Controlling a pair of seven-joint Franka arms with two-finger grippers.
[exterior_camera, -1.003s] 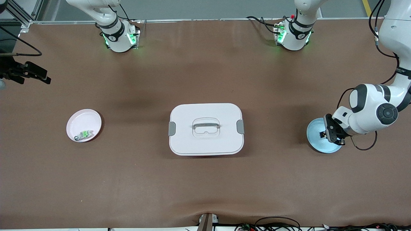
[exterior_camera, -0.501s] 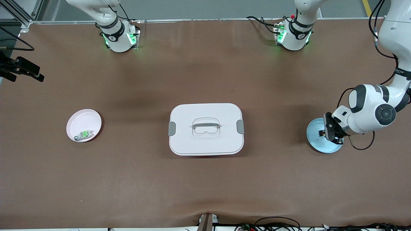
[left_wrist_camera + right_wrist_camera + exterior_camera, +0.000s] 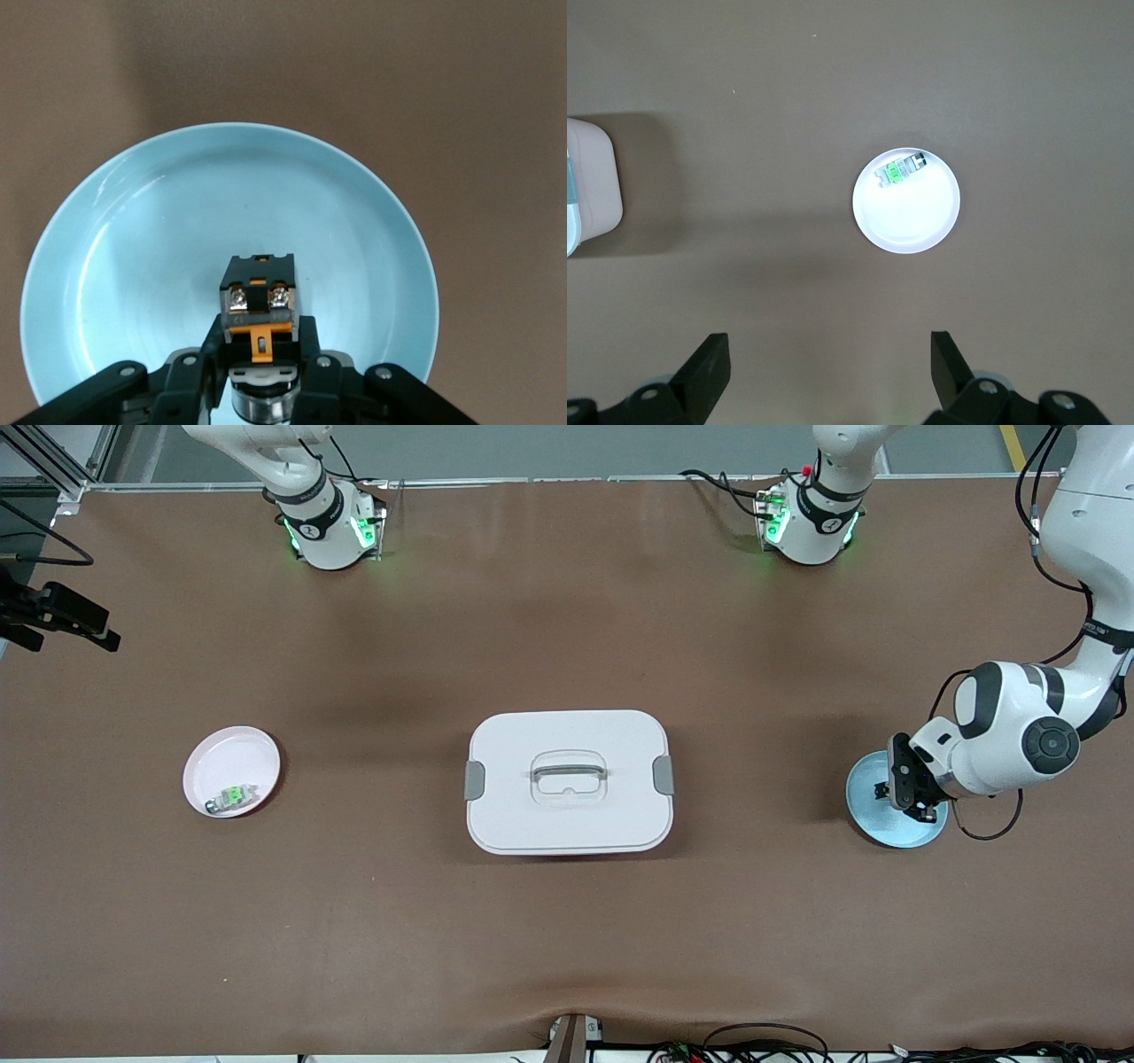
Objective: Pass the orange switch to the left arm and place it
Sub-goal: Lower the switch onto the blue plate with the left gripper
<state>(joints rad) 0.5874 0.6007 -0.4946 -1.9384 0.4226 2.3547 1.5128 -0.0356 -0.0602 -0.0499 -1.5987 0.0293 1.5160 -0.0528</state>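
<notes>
The orange switch point(image 3: 258, 301), a small black block with an orange centre, sits between the fingers of my left gripper point(image 3: 259, 332). The gripper is shut on it over the pale blue plate point(image 3: 133, 266). In the front view the left gripper point(image 3: 893, 790) is over that blue plate point(image 3: 873, 824) at the left arm's end of the table, and the switch point(image 3: 881, 790) shows as a dark speck. The white box point(image 3: 567, 815) stands mid-table. My right gripper point(image 3: 66, 615) is open and empty, up at the right arm's end of the table; its fingers point(image 3: 709, 363) are spread wide.
A pink plate point(image 3: 226, 757) at the right arm's end holds a pale grey component with a green centre point(image 3: 232, 797). Both show in the right wrist view: the plate point(image 3: 912, 226) and the component point(image 3: 897, 172). A corner of the box point(image 3: 589, 177) shows there too.
The left gripper, with the switch in it, has shifted slightly toward the box over the blue plate. The right gripper drew outward toward its table end, then held still.
</notes>
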